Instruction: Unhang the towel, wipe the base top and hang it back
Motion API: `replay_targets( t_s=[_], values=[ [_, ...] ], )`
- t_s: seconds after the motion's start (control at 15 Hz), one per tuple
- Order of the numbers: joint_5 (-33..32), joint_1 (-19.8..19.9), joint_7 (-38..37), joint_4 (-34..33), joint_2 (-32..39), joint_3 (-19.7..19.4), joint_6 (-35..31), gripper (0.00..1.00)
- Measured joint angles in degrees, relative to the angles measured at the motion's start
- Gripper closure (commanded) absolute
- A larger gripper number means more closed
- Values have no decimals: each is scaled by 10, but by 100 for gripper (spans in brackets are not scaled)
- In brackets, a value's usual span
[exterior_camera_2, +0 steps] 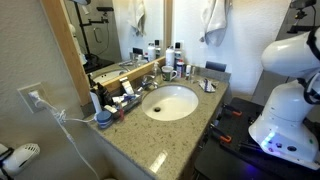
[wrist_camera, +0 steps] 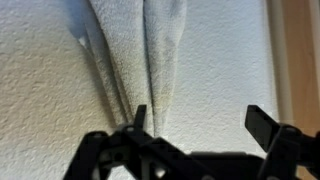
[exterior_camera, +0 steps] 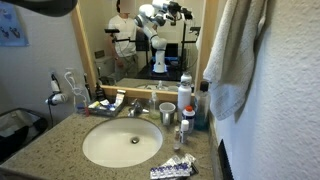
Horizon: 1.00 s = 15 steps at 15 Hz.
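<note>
Warm, even indoor light in both exterior views; detail stayed coarse and soft. Dark blurred shape (exterior_camera: 40, 5) filled upper left of frame. White sink basin (exterior_camera: 122, 143) read bright, nearly washed out. Robot arm (exterior_camera_2: 290, 60) at right edge was overexposed; straight lines bowed at left edge. Wrist view: towel (wrist_camera: 140, 50) was soft, shadows lay between folds; gripper (wrist_camera: 200, 118) showed as near-black silhouette along bottom.

Speckled base top (exterior_camera: 45, 150) holds bottles (exterior_camera: 185, 95), a white cup (exterior_camera: 167, 113), a tube (exterior_camera: 172, 171).

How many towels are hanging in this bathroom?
1. The towel hangs against the wall beside the mirror, above one end of the base top. More may be hidden out of view.
</note>
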<state>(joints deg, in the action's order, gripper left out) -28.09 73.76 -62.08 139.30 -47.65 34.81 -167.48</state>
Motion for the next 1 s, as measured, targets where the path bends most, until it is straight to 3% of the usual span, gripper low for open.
replay_targets(
  t_s=[0.2, 0.47, 0.73, 1.0],
  values=[
    [-12, 127, -46, -21, -29, 74, -18, 0],
    [38, 270, -45, -41, -89, 148, -36, 0],
    [100, 372, -28, -63, -124, 192, -52, 0],
    [158, 447, 7, -93, -134, 233, -66, 0]
  ],
)
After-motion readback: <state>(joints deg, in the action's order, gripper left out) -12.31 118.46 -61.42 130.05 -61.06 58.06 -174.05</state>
